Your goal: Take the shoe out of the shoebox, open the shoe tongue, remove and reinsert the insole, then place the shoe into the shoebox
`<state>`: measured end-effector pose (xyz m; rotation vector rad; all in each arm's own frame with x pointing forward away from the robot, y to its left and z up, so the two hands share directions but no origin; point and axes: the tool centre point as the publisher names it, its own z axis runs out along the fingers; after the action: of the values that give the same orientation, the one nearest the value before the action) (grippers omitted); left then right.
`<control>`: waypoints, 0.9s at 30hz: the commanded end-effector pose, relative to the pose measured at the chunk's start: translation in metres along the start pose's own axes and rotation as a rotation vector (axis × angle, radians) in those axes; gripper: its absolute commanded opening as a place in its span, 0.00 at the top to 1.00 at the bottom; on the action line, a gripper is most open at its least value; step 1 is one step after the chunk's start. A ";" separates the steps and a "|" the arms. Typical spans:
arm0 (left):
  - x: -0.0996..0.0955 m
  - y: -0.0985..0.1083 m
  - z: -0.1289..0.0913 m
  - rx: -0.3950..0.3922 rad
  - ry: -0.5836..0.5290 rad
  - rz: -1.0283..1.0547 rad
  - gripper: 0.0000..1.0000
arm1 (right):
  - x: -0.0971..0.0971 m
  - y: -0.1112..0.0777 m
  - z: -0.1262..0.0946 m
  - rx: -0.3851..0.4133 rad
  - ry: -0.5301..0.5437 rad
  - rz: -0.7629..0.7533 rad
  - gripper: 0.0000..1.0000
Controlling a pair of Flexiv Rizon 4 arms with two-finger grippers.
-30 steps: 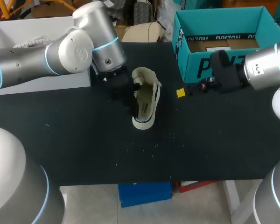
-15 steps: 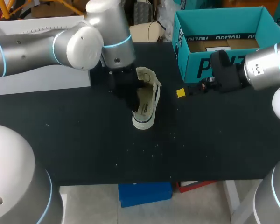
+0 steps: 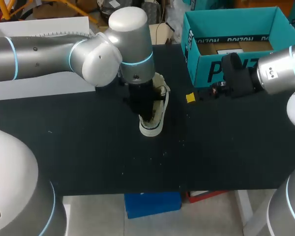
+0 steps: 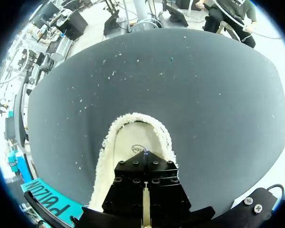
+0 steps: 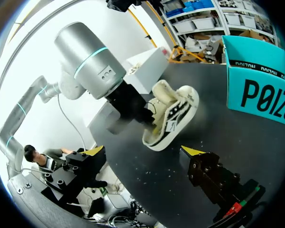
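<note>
- Head view: the shoe [image 3: 155,120] is seen on the black table [image 3: 88,147], outside the teal shoebox [image 3: 206,71]. The left gripper [image 3: 143,103] is set down into its opening.
- Left wrist view: the fingers [image 4: 128,190] are seen pressed together, with the insole [image 4: 133,141] just ahead of them.
- Right wrist view: the right gripper [image 5: 143,151] is held spread wide above the table, with the shoe ahead of it and not touched.

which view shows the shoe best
The right wrist view: the shoe shows nearly whole, side on, sole included. In the head view the left arm covers half; the left wrist view shows only its fleecy opening and insole.
</note>
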<state>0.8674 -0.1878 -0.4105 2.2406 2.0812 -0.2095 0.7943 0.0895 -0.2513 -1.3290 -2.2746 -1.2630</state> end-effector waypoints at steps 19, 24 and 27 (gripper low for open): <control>0.000 0.030 -0.135 0.219 -0.693 -0.327 1.00 | 0.000 0.001 0.001 0.002 -0.001 0.001 0.00; 0.015 0.058 -0.150 0.138 -0.681 -0.535 1.00 | 0.000 0.001 0.001 0.002 -0.001 0.001 0.00; 0.018 0.074 -0.156 0.076 -0.629 -0.577 1.00 | 0.000 0.001 0.001 0.002 -0.001 0.001 0.00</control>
<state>0.9493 -0.1551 -0.2625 1.5230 2.1589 -0.9715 0.7943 0.0895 -0.2513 -1.3290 -2.2746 -1.2629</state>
